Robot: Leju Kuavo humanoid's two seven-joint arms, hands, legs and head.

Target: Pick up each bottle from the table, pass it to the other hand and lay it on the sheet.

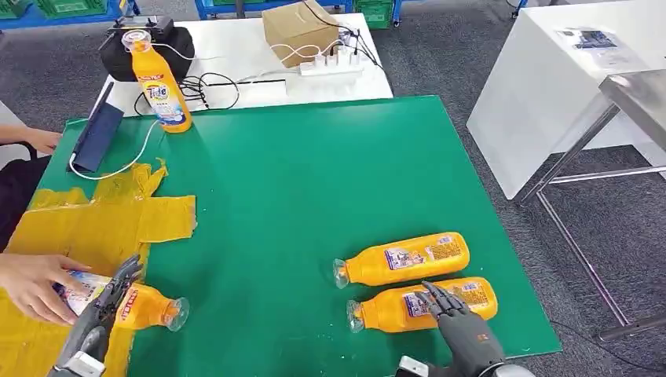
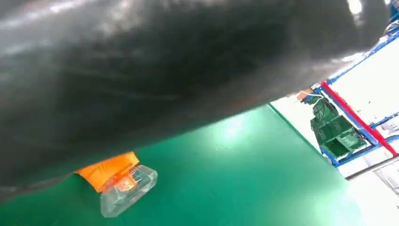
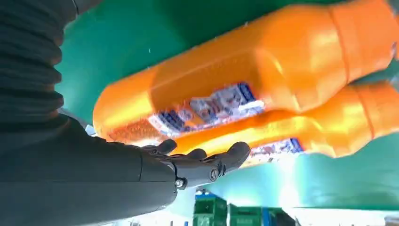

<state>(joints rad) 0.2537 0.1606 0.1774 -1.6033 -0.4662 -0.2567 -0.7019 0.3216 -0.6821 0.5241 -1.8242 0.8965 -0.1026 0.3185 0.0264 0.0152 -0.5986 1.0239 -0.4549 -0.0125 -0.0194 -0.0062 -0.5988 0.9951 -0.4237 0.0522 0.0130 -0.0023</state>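
Note:
An orange bottle (image 1: 149, 308) lies on its side at the near edge of the yellow sheet (image 1: 94, 220), clear cap (image 2: 124, 188) pointing right. My left hand (image 1: 110, 302) rests over its label with fingers stretched out, not gripping. A person's hand (image 1: 35, 283) holds the bottle's base. Two more orange bottles lie side by side at the front right of the green table (image 1: 314, 173): the farther one (image 1: 408, 259) and the nearer one (image 1: 389, 310). My right hand (image 1: 451, 310) hovers over the nearer one, its fingers (image 3: 207, 162) spread and holding nothing. A further bottle (image 1: 161, 86) stands upright at the back left.
A dark tablet (image 1: 98, 133) and a white cable lie at the back left by the sheet. Behind the green table stand a cardboard box (image 1: 298, 31), a power strip (image 1: 330, 67) and a black bag. A white table (image 1: 550, 86) stands to the right. Another person's hand (image 1: 39, 140) rests at the left edge.

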